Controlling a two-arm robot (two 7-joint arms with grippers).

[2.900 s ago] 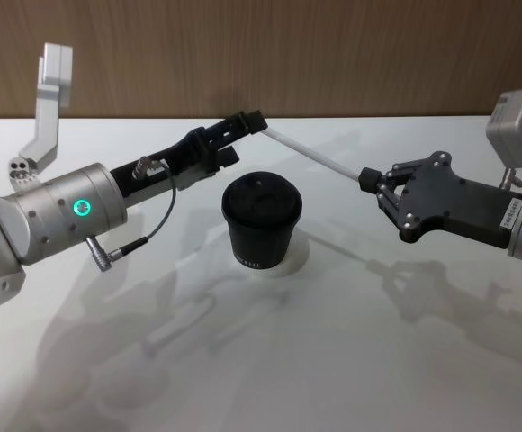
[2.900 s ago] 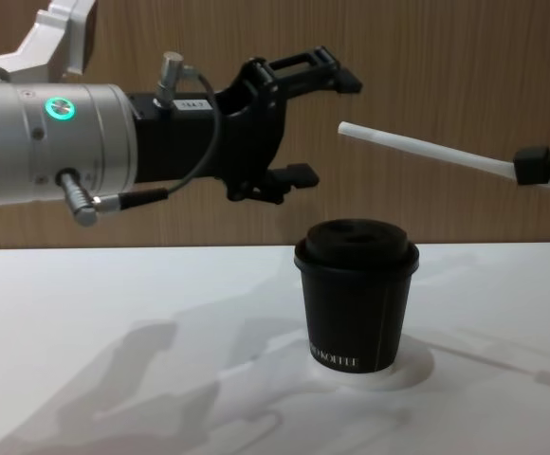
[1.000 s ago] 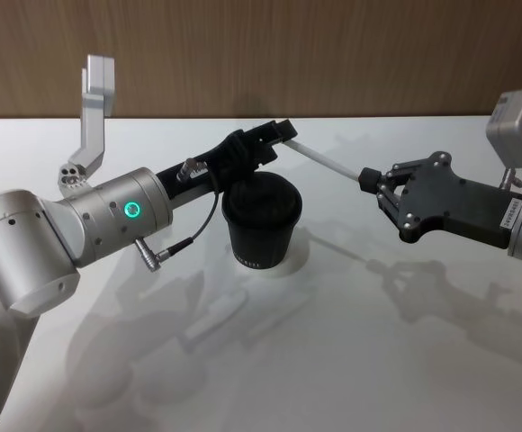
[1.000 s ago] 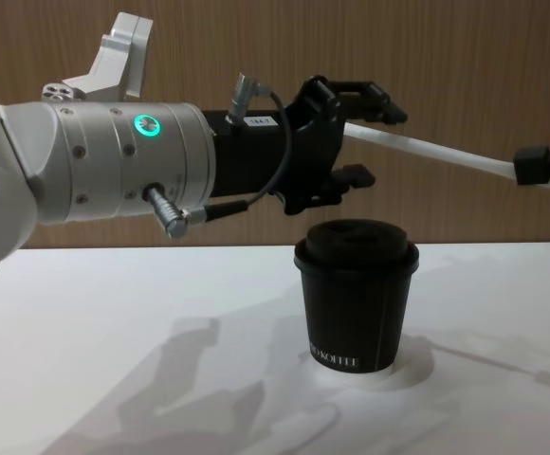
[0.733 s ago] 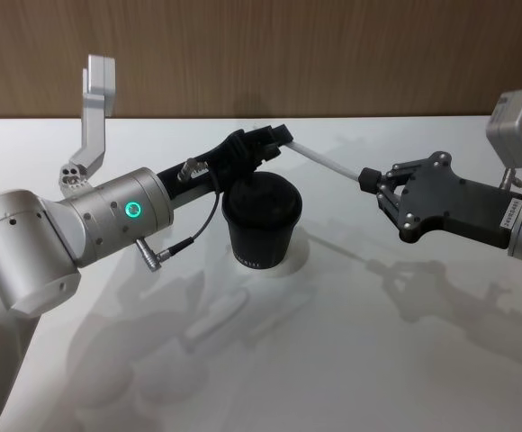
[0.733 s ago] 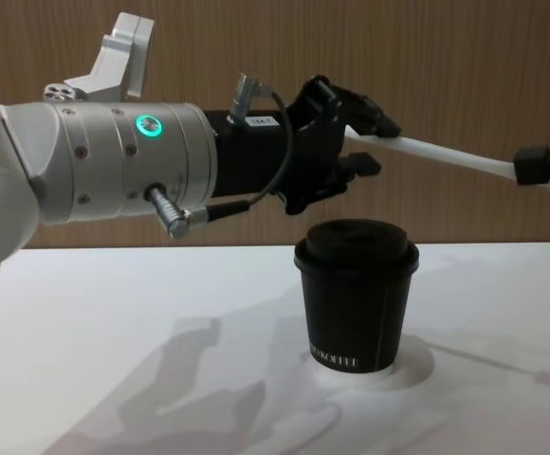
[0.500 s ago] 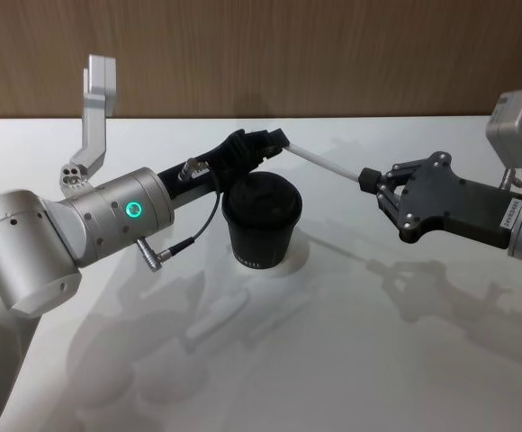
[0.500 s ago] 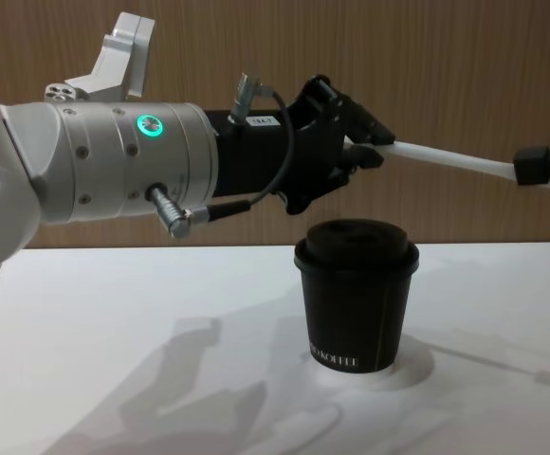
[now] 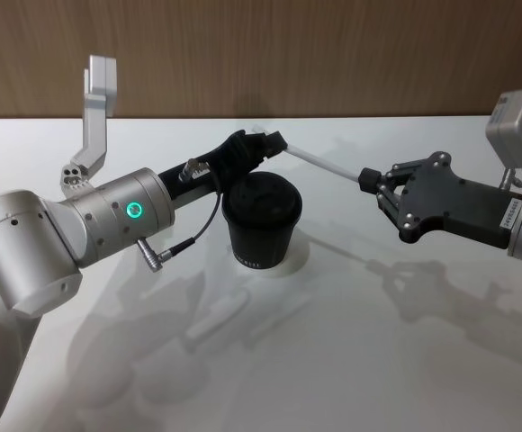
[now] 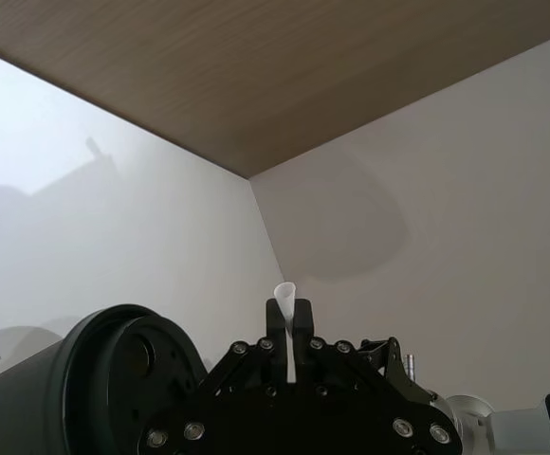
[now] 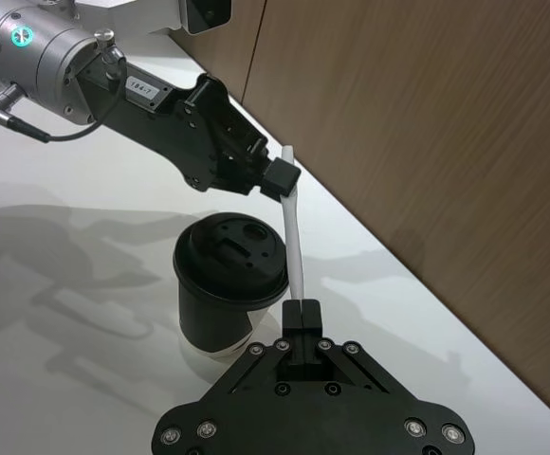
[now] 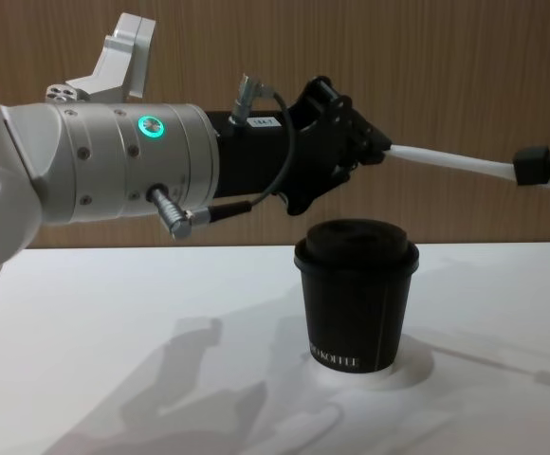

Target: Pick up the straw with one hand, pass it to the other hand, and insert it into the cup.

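Observation:
The white straw [image 9: 322, 163] hangs level in the air just behind and above the cup, held at both ends. My left gripper [image 9: 274, 141], on the silver wrist with the green ring light, is shut on the straw's [image 12: 446, 161] left end. My right gripper [image 9: 366, 178], all black, is shut on its right end. In the left wrist view the straw's tip [image 10: 284, 301] pokes out between the closed fingers. The black lidded cup [image 9: 261, 220] stands upright below the left gripper [image 12: 375, 147]. The right wrist view shows the straw [image 11: 294, 237] running from my right gripper [image 11: 302, 318] to the left one [image 11: 280, 177].
The cup [image 12: 356, 299] stands on a white round coaster [image 12: 412, 372] on the white table [image 9: 351, 360]. A wooden wall [image 9: 333, 54] runs along the table's far edge. The left arm's silver body [image 12: 114, 161] reaches in over the table's left half.
The left gripper came in from the left with open fingers and has shut them on the straw's free end. The right gripper, straw and cup have stayed put.

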